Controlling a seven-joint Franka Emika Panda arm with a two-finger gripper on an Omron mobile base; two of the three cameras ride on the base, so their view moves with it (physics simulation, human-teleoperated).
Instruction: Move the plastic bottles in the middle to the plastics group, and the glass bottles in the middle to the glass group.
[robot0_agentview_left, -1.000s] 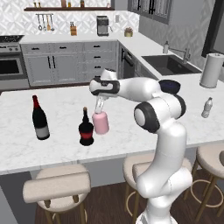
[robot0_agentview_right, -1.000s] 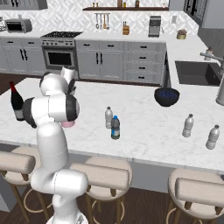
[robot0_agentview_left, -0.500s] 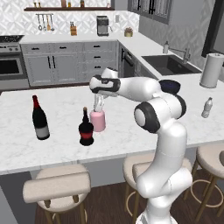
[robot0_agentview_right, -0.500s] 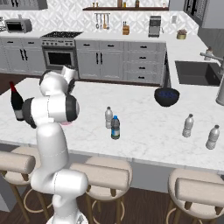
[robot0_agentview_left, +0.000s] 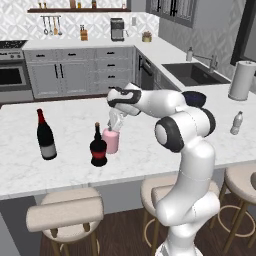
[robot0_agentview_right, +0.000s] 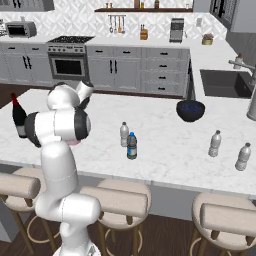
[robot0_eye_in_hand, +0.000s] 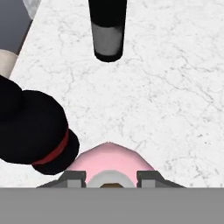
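ok so the gripper (robot0_agentview_left: 116, 124) is down over the pink glass bottle (robot0_agentview_left: 110, 141), fingers either side of its pale neck & clamped on it. In the hand view the pink bottle (robot0_eye_in_hand: 111, 164) sits right under the cam w/ the two dark finger tips (robot0_eye_in_hand: 72, 177) flanking the whitish neck ring, so it's held at the top, body hanging/standing straight below the hand. Can't tell from the left base view if its base is touching the counter (robot0_agentview_left: 70, 165) or just off it.

Pink bottle is just beside the squat dark bottle w/ red label (robot0_agentview_left: 98, 147), on that bottle's right in the left base view; in the hand view the squat dark bottle (robot0_eye_in_hand: 30, 131) is right next to the pink one, close enough that they look abt touching, not sure tho. The tall wine bottle (robot0_agentview_left: 46, 136) stands upright further left, well apart from those two; in the hand view its grey-labelled lower part (robot0_eye_in_hand: 107, 33) is at the top of frame.

Right base view: the clear plastic bottle (robot0_agentview_right: 124, 134) & the blue-cap bottle (robot0_agentview_right: 132, 146) stand upright near mid counter, just beside each other. Two more clear bottles (robot0_agentview_right: 215, 144) (robot0_agentview_right: 243, 157) stand over on the right end, near a dark bowl (robot0_agentview_right: 190, 110). Arm blocks the pink bottle there mostly.
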